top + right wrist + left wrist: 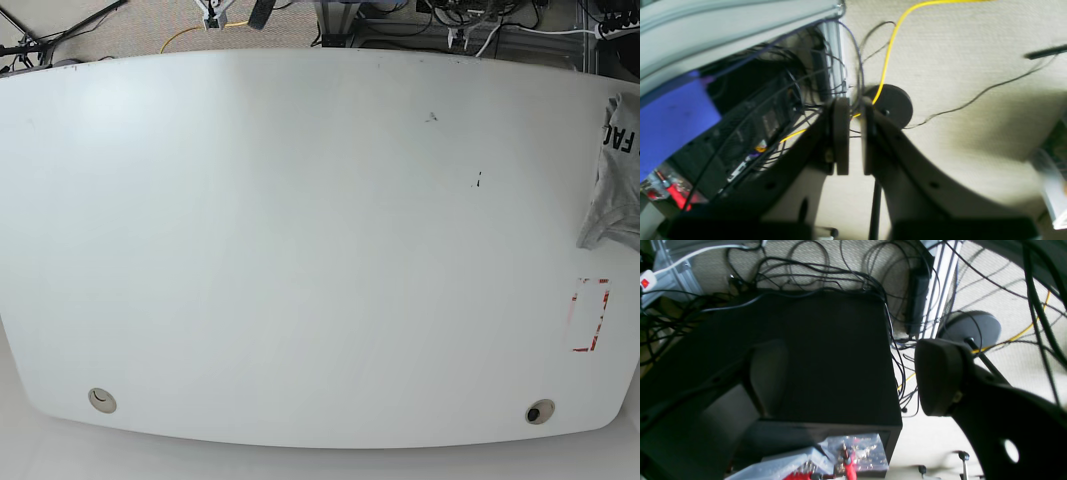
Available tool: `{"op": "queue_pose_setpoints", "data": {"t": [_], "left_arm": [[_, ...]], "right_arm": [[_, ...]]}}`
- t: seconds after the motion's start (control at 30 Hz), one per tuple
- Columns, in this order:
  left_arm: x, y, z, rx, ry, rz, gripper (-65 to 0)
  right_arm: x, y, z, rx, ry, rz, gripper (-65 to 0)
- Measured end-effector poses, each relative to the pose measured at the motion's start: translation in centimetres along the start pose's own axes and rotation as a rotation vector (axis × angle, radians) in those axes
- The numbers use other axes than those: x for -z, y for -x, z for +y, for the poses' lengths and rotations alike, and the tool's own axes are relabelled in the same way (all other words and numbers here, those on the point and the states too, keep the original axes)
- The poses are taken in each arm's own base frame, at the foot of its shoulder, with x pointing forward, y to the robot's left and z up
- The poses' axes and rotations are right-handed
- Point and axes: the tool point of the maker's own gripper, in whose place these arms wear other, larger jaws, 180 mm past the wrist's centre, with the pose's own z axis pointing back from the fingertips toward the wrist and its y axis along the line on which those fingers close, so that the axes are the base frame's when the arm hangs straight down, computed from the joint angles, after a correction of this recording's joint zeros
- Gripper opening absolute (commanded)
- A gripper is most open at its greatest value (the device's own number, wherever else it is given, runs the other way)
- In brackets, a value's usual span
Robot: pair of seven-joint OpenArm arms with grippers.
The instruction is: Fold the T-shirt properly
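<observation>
1. One T-shirt (612, 180), grey with black lettering, hangs over the table's (300, 250) right edge in the base view, mostly out of frame.
2. That's the left arm's side, so I'd say it's nearer.
3. Left end effector (853, 376) spread wide, empty; right end effector (853, 133) nearly closed, empty. Both look at the floor.

I see the T-shirt (616, 170) lying on the surface (300, 250) at its far right edge, behind a taped rectangle (589, 314).
</observation>
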Motion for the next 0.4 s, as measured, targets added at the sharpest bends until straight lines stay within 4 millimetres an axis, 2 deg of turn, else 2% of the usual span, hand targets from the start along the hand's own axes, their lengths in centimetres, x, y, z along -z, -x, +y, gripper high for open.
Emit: {"op": "queue_pose_setpoints", "data": {"t": [0.23, 0.4], "left_arm": [[-0.01, 0.77, -0.09, 0.000, 0.001, 0.038, -10.8], [0.03, 0.25, -0.72, -0.006, 0.008, 0.011, -10.4]], "right_arm": [[0.49, -0.71, -0.10, -0.059, 0.041, 0.011, -59.9], [0.51, -0.57, -0.23, -0.061, 0.058, 0.014, -59.9]]}}
